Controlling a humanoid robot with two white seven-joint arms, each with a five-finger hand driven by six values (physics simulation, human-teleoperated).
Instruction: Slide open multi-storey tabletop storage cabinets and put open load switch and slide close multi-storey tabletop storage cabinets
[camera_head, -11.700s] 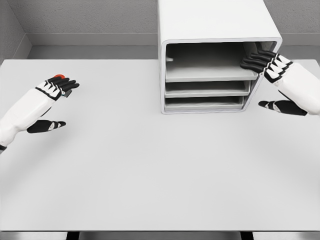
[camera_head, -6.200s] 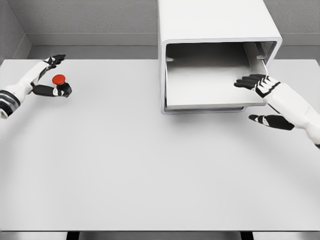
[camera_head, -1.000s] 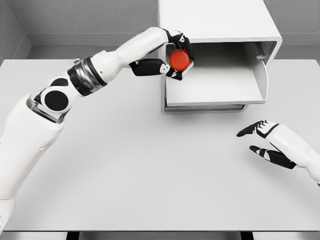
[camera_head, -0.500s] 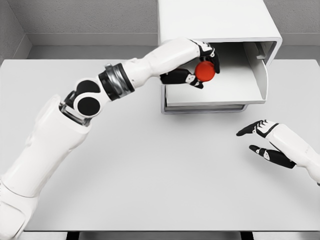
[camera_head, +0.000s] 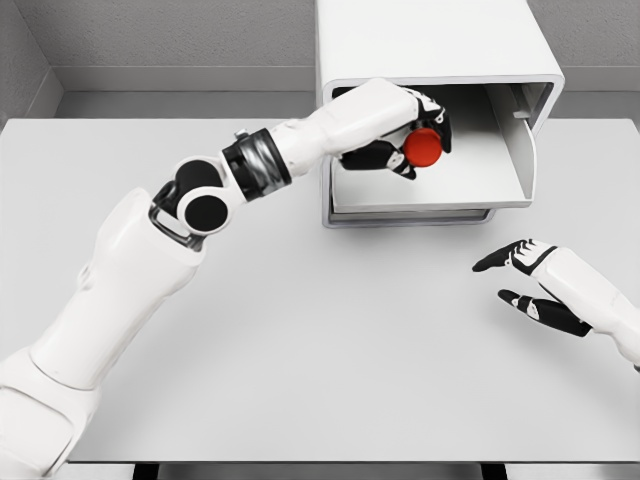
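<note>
A white multi-storey cabinet (camera_head: 430, 45) stands at the back of the table, its top drawer (camera_head: 470, 180) slid out toward me. My left hand (camera_head: 420, 140) reaches over that drawer, shut on the load switch (camera_head: 423, 146), whose round red button faces me. The switch hangs a little above the drawer floor, left of its middle. My right hand (camera_head: 525, 280) hovers open over the table in front of the cabinet's right corner, holding nothing.
The white table (camera_head: 300, 340) spreads wide in front of the cabinet. Below the pulled-out drawer, the lower drawers (camera_head: 400, 215) sit pushed in. A grey wall runs behind the table.
My left arm has carried the switch rightward further over the open drawer and slightly lower. The right hand has stayed put.
</note>
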